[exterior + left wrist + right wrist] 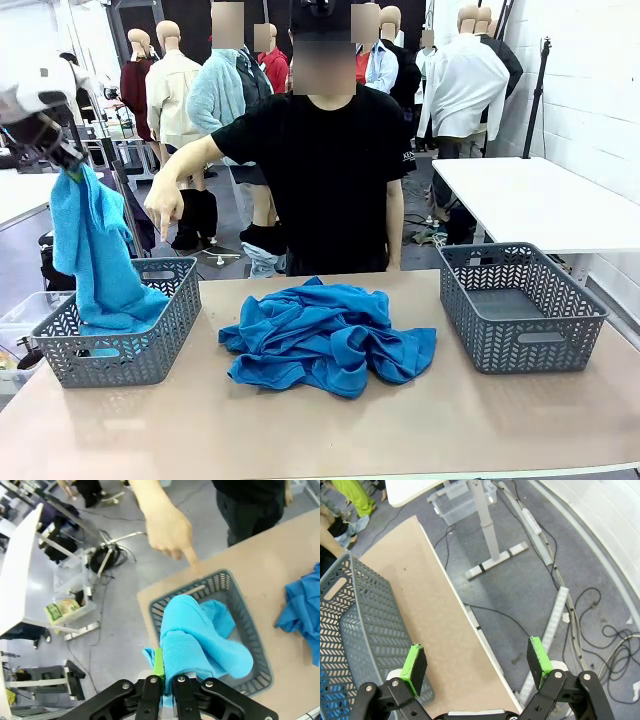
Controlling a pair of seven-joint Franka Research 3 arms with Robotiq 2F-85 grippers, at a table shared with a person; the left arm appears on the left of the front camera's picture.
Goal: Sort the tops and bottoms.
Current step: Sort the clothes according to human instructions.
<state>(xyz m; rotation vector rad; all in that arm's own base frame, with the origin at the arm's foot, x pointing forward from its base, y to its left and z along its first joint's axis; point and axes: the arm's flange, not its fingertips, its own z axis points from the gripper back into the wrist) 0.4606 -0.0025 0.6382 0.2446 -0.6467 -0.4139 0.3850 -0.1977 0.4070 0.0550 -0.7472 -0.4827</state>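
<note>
Left pincer (165, 670) clamps blue shirt (95, 250), its tail in the basket (150, 355) at counter's 9 o'clock. Right pincer (477, 662) wide, empty. Risk: on release cloth drapes over rim; person's hand (165, 208) near.

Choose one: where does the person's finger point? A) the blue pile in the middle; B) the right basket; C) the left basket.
C: the person's hand points down at the left basket, into which the blue garment held by the left gripper hangs.
</note>
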